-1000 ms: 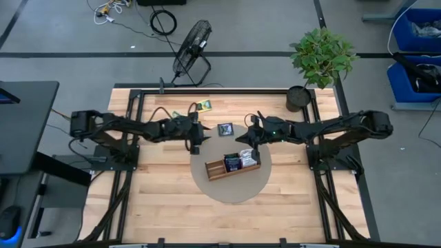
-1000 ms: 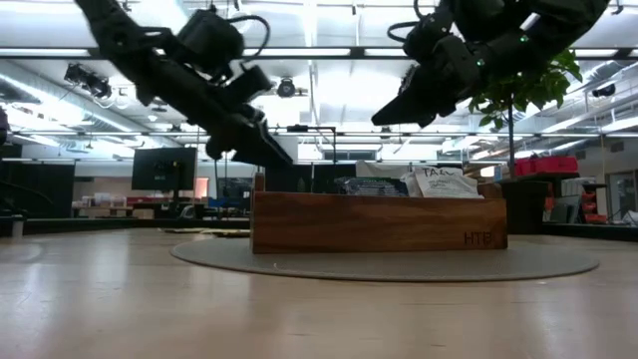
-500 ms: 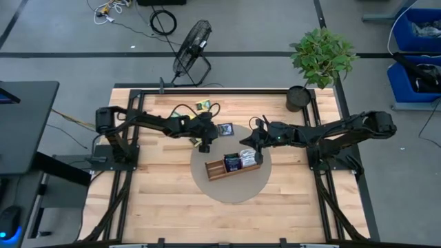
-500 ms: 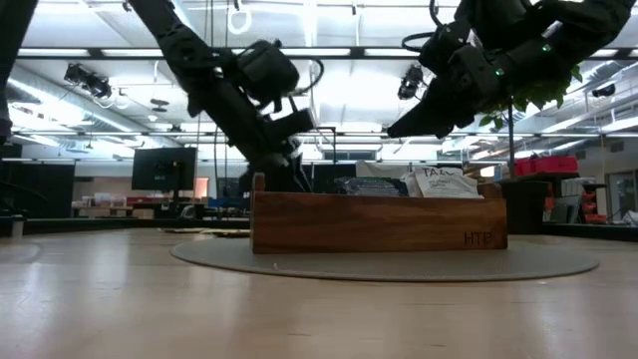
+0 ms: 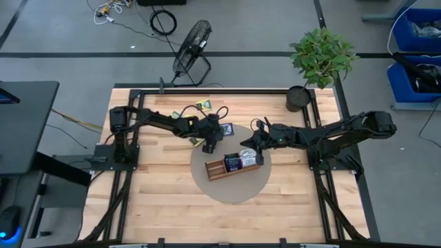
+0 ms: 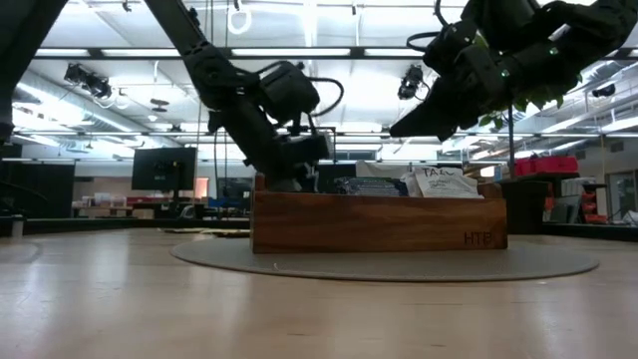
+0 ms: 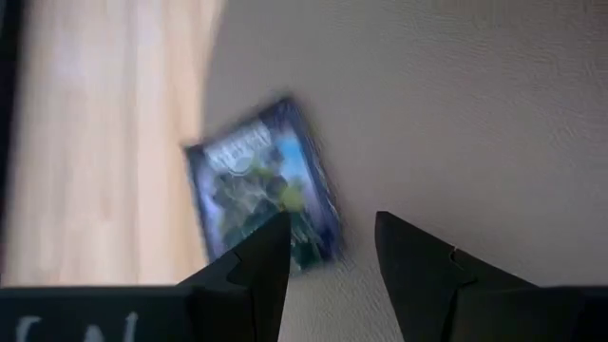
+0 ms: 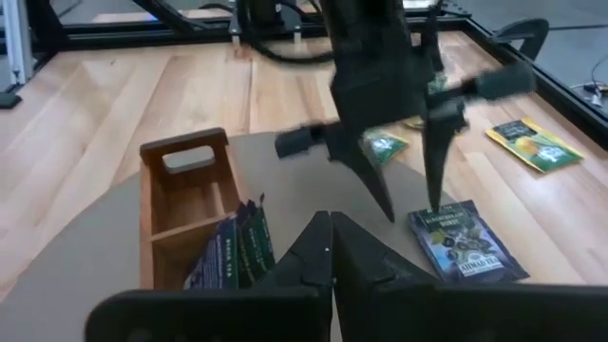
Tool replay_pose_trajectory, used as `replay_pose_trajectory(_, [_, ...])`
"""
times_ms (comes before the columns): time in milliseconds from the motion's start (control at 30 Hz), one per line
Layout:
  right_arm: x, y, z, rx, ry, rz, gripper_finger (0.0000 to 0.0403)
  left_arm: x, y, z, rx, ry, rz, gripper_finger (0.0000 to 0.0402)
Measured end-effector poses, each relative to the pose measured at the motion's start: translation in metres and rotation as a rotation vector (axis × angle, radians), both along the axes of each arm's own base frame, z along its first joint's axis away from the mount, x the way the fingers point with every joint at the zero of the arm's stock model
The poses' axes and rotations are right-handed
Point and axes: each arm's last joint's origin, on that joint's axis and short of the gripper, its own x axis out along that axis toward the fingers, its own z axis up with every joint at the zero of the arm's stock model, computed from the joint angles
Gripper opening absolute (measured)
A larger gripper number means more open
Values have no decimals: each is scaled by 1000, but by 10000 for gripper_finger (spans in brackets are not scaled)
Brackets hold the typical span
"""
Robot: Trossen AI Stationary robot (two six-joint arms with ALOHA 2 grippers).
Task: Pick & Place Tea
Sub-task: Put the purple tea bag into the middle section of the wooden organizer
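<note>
Table front: you have bare wood planks (image 5: 172, 207) nearest you, with a round grey mat (image 5: 231, 189) lying further in.
Tray: your wooden tray (image 6: 379, 221) sits on the mat, tilted in the high view; its front wall carries the letters "HTE" near one end.
Tray contents: you can see dark sachets (image 8: 233, 249) standing upright in one compartment, one edge reading "TEA"; a white packet (image 6: 441, 182) pokes above the rim with large letters starting "TA". The end compartment by the handle looks bare in the right wrist view.
Right gripper: your right gripper (image 5: 244, 141) hangs above the tray's far side, fingers pressed together with nothing between them.
Dark blue sachet: your nearest loose tea bag (image 5: 225, 128) lies flat at the mat's far edge, half on the mat and half on the wood; the right wrist view shows "TEA" in its small white print, the rest too small to read.
Left gripper: your left gripper (image 7: 331, 249) is poised right over that sachet with its fingers spread, one tip over the sachet's corner; you cannot tell whether it touches.
Yellow-and-green sachets: you have more tea bags (image 5: 202, 105) flat on the wood beyond, well apart from the tray; their print is unreadable.
Far edge: a potted plant (image 5: 321, 58) stands at the table's far right corner, and a floor fan (image 5: 191, 43) sits beyond the table.
</note>
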Motion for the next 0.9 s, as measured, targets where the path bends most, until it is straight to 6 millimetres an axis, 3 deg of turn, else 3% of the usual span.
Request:
replay_pose_trajectory(400, [0, 2, 1, 1, -7, 11, 3, 2, 7, -4, 5, 56, 28, 161])
replay_pose_trajectory(667, [0, 5, 0, 5, 1, 19, 3, 0, -1, -6, -73, 91, 35, 161])
replay_pose_trajectory(900, [0, 5, 0, 4, 1, 19, 3, 1, -8, 10, -34, 76, 29, 161])
